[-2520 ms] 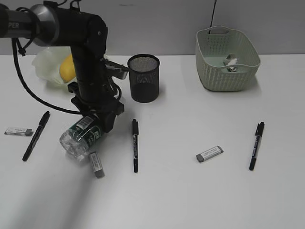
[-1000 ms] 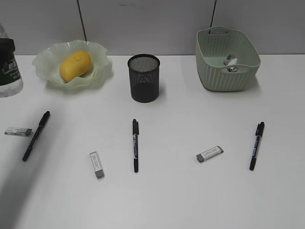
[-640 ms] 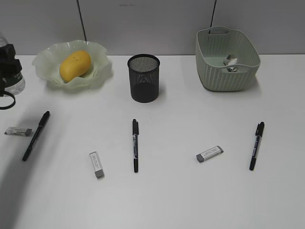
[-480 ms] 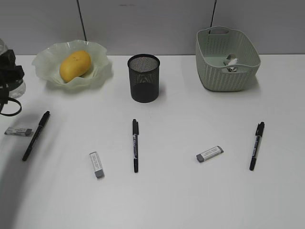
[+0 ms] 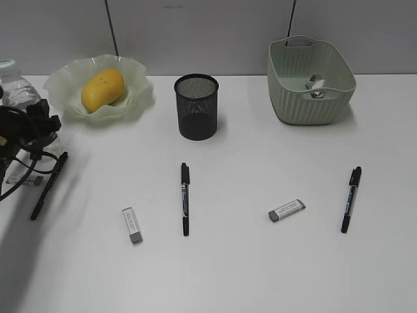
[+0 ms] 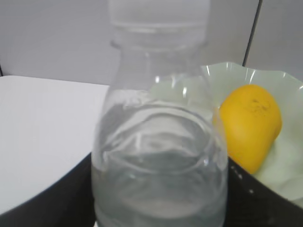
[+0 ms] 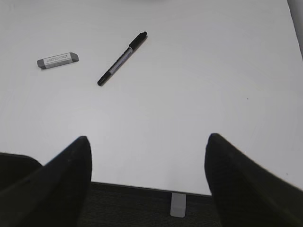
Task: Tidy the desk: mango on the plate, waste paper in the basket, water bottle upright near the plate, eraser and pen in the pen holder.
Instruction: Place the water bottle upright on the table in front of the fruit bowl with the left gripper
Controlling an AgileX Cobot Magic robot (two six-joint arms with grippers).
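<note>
Exterior view: the left pincer (image 5: 29, 134) sits at the far left edge of the table (image 5: 260, 261), its jaws around the lower body of the upright water bottle (image 5: 18, 91). The plate (image 5: 133, 98), just beyond and to its right, carries the mango (image 5: 102, 89).

In my judgement the main risk is the release. If the jaws open unevenly or the arm pulls back at an angle, the bottle could tip toward the plate or roll off the nearby table edge.

A smaller risk lies below the pincer. A pen (image 5: 49, 186) and an eraser (image 5: 16, 179) lie right beside it, and the dangling cable could drag them.

The right pincer (image 7: 147, 161) hangs wide and empty, with another pen (image 7: 122, 57) and eraser (image 7: 57, 60) ahead of it.
</note>
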